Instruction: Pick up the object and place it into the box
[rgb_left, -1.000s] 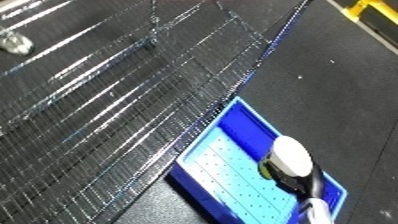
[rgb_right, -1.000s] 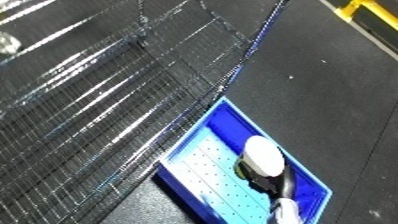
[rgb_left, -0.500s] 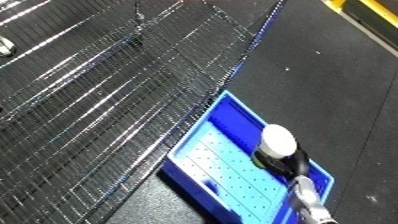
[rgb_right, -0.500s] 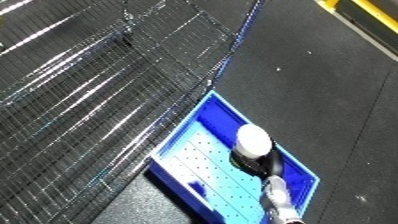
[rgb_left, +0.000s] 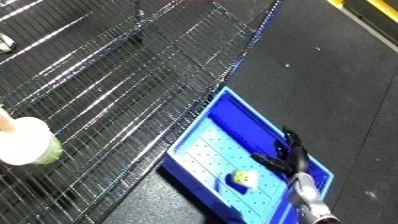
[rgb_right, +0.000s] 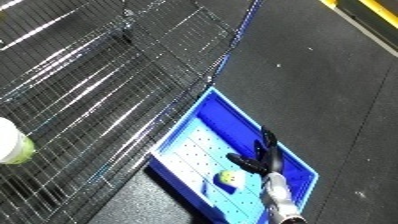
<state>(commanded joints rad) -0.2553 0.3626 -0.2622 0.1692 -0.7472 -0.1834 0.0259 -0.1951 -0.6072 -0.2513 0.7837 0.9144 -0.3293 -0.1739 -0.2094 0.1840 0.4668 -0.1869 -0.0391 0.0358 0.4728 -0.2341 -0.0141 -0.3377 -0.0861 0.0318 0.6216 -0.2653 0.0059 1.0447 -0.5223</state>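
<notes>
A small yellow-green object (rgb_left: 240, 177) lies on the perforated floor of the blue bin (rgb_left: 197, 131), near its close end. My right hand (rgb_left: 286, 156) hangs over the bin's right side, just beyond the object and apart from it. Its black fingers are straight and spread, holding nothing. The silver forearm (rgb_left: 306, 197) comes in from the lower edge. My left hand shows in no view.
A white rounded thing with a green edge (rgb_left: 27, 142) sits at the left edge over the wire mesh surface (rgb_left: 115, 85); I cannot tell what it is. Dark floor (rgb_left: 346, 75) lies right of the bin, with a yellow line (rgb_left: 373, 12) far off.
The white rounded thing at my right hand over the bin is gone from there; the hand is open and a yellow-green object lies in the bin. A white-green thing appeared at the left. The view shifted.
</notes>
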